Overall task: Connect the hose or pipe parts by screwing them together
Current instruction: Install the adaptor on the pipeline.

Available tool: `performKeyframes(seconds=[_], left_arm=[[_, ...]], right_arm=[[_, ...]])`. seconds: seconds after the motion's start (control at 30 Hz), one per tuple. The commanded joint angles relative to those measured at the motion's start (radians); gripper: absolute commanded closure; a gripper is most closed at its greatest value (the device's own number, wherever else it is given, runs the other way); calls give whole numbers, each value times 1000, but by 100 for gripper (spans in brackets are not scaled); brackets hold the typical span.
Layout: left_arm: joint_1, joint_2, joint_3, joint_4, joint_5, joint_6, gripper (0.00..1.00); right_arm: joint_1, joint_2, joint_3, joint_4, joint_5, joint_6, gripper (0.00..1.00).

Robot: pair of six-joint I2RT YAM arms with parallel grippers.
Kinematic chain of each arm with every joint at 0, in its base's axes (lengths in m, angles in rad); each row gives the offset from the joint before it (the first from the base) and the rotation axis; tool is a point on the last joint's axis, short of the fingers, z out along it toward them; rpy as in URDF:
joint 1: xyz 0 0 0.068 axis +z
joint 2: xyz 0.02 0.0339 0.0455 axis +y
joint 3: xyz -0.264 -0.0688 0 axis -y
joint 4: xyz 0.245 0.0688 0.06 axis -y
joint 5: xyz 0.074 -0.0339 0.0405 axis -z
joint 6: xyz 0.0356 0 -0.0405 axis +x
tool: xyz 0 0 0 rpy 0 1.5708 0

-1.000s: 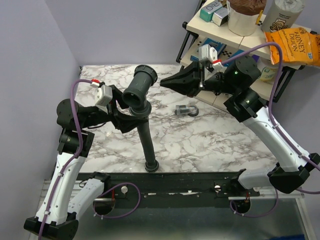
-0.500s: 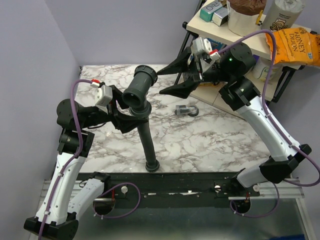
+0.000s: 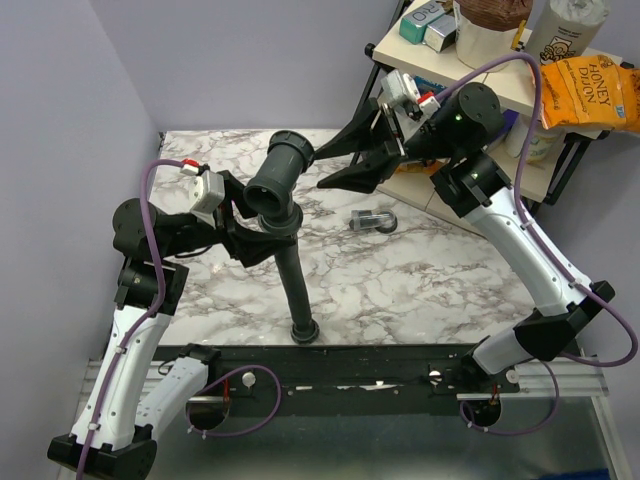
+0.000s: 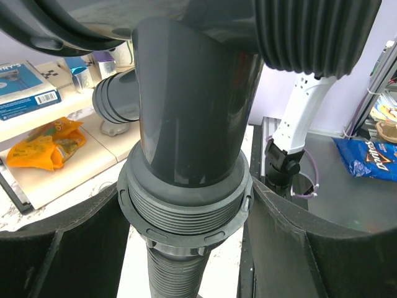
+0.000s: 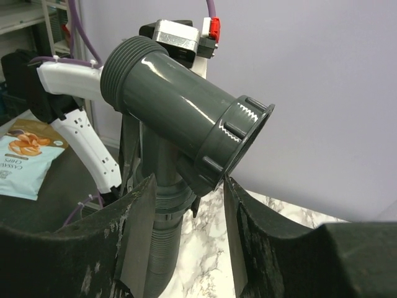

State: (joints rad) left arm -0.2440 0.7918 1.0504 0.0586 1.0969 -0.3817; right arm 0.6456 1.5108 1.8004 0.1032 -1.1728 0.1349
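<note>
The black Y-shaped fitting (image 3: 275, 180) is held up over the marble table (image 3: 420, 280). Its stem (image 4: 186, 118) runs down into a collar nut (image 4: 185, 214) on the black ribbed hose (image 3: 293, 285), whose lower end nut (image 3: 303, 331) rests at the table's near edge. My left gripper (image 3: 262, 238) is shut on that upper collar nut, one finger (image 4: 68, 248) on each side. My right gripper (image 3: 315, 167) stands open at the fitting's far ribbed collar end (image 5: 239, 146), which sits just above the gap between its fingers (image 5: 133, 239). A small grey and clear piece (image 3: 373, 221) lies on the table.
A shelf unit (image 3: 470, 85) with boxes, a tub and an orange chip bag (image 3: 585, 90) stands at the back right, close behind the right arm. Purple walls close off the left and back. A black rail (image 3: 350, 365) runs along the near edge.
The right gripper has opened and turned in place at the fitting's far end, its jaws now slightly narrower than half a second ago. The left arm, fitting and hose have not moved.
</note>
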Motion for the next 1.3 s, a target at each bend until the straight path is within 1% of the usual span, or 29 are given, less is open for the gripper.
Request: performKeyframes(seconds=[0.0,0.2,0.47,0.7,0.87,0.97,1.0,1.03,1.07,1.1,1.13,1.17,1.27], left_arm=[[-3,-11,16,21,3,15,100],[-3,-6,25,1,-14,30,100],[-1,-3,37,-31,-89,53,100],[-3,-2,43,-43,-114,66,100],[-3,0,45,-52,-111,70,100],[-3,-2,43,-36,-75,52,100],[-3,-3,42,-33,-63,47,100],[-3,-5,39,-19,-49,41,100],[-3,-8,36,-14,-23,35,100],[-3,-9,31,-10,-8,18,100],[-3,-9,28,15,12,6,100],[-3,-9,23,24,44,-5,100],[-5,-11,17,52,86,-39,100]], right_arm=[[-8,-6,13,58,-39,45,47],[-8,-11,-4,76,-34,60,53],[-8,-64,-84,84,-16,57,57],[-8,-124,-171,96,13,51,61],[-8,-152,-208,141,15,77,62],[-9,-159,-201,61,79,-3,63],[-12,-159,-188,20,134,-42,65],[-20,-155,-174,1,169,-53,70],[-24,-134,-159,-19,202,-64,84],[-27,-123,-142,-54,263,-83,90],[-35,-110,-118,-57,280,-83,96],[-37,-95,-112,-59,289,-84,99],[-41,-74,-79,-57,289,-80,99]])
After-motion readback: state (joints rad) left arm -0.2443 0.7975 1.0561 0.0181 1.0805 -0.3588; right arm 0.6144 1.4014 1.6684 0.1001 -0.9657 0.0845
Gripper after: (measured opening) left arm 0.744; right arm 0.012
